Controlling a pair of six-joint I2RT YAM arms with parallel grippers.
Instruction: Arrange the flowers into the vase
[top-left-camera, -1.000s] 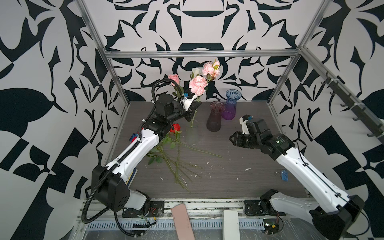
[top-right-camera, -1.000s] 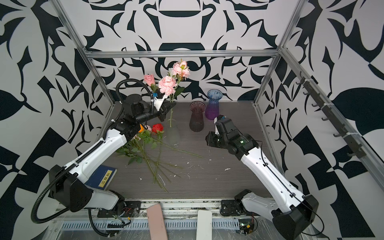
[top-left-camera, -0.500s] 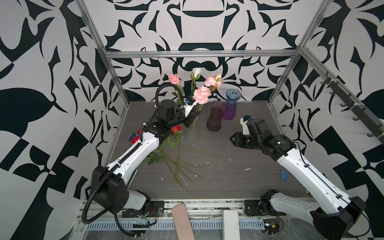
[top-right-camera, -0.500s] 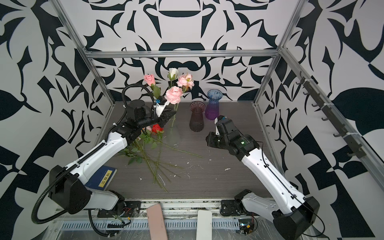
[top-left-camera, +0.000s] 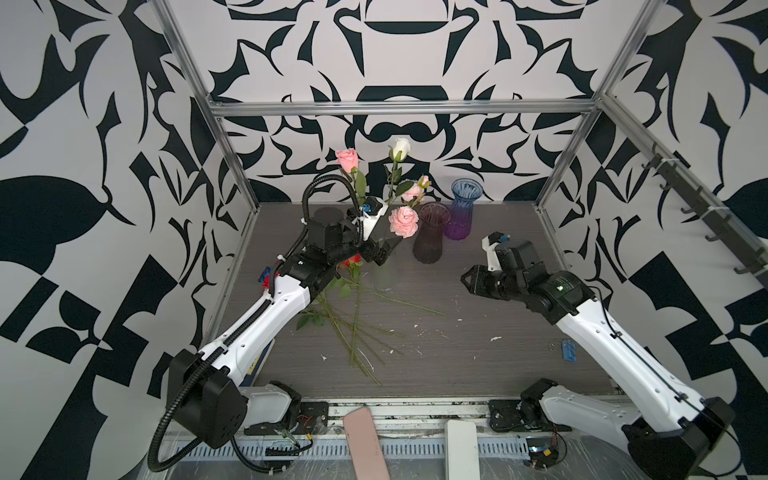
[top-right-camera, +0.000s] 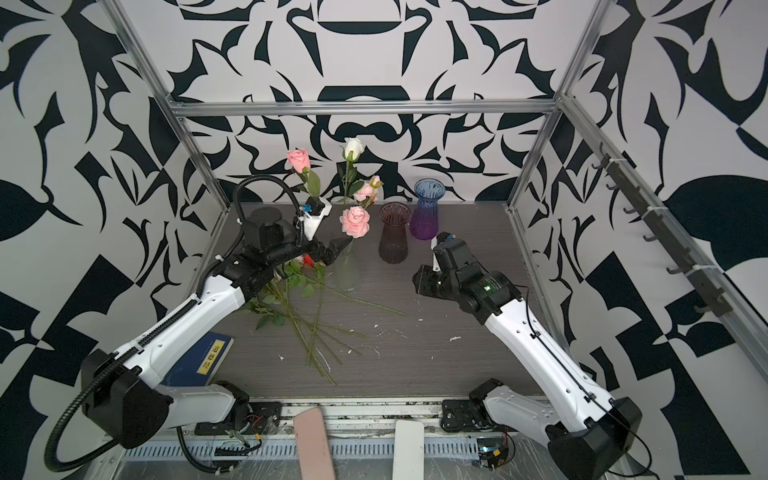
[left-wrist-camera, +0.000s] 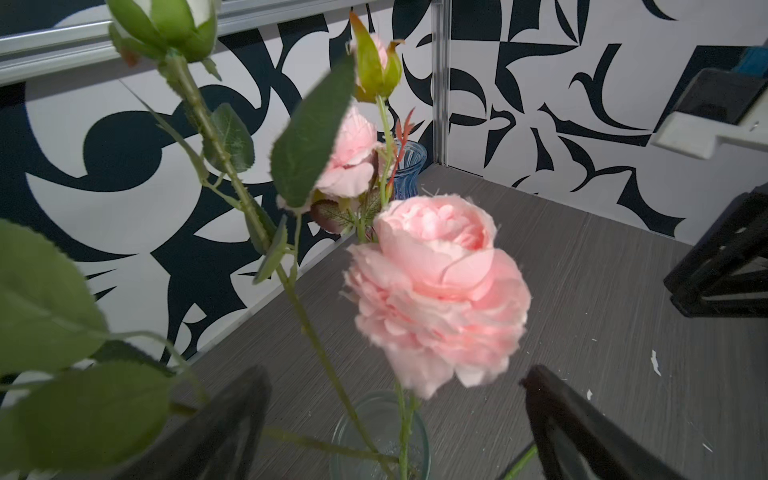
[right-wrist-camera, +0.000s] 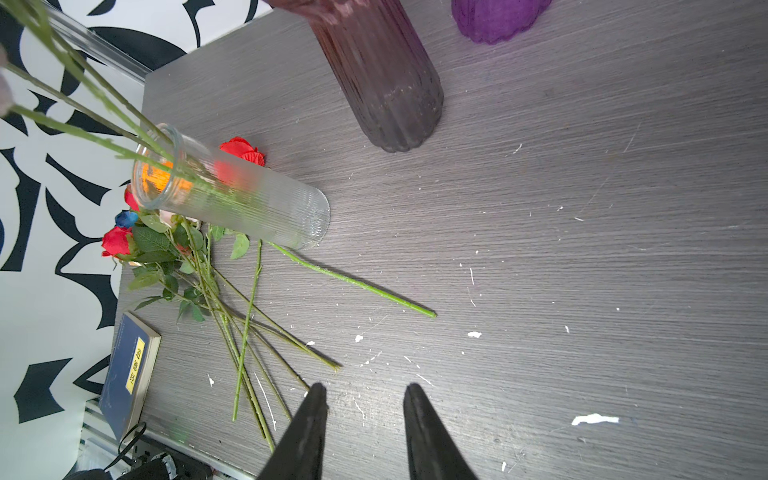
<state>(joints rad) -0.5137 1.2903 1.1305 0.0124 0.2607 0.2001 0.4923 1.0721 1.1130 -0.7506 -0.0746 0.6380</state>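
Observation:
A clear ribbed glass vase (top-left-camera: 384, 272) (top-right-camera: 347, 272) (right-wrist-camera: 232, 199) stands left of the table's middle. In it stand a pink rose (top-left-camera: 347, 158), a white rose (top-left-camera: 401, 147) and a spray of pink ruffled blooms (top-left-camera: 403, 220) (left-wrist-camera: 440, 299). My left gripper (top-left-camera: 384, 249) (top-right-camera: 332, 249) (left-wrist-camera: 397, 374) hangs just above the vase rim, open wide, with the stems between its fingers but untouched. More flowers (top-left-camera: 353, 316) (right-wrist-camera: 199, 270), red ones among them, lie in a pile on the table beside the vase. My right gripper (top-left-camera: 467, 282) (right-wrist-camera: 363, 388) hovers over bare table, open and empty.
A dark purple vase (top-left-camera: 430, 237) and a blue-to-purple vase (top-left-camera: 461, 212) stand behind and right of the clear one. A blue book (top-right-camera: 199, 361) lies at the front left. White scraps (right-wrist-camera: 594, 419) dot the table. Patterned walls and metal frame posts enclose it.
My left gripper has opened and let go of the pink ruffled spray, which has sunk into the clear vase; the arm has come down a little. The right arm has not moved.

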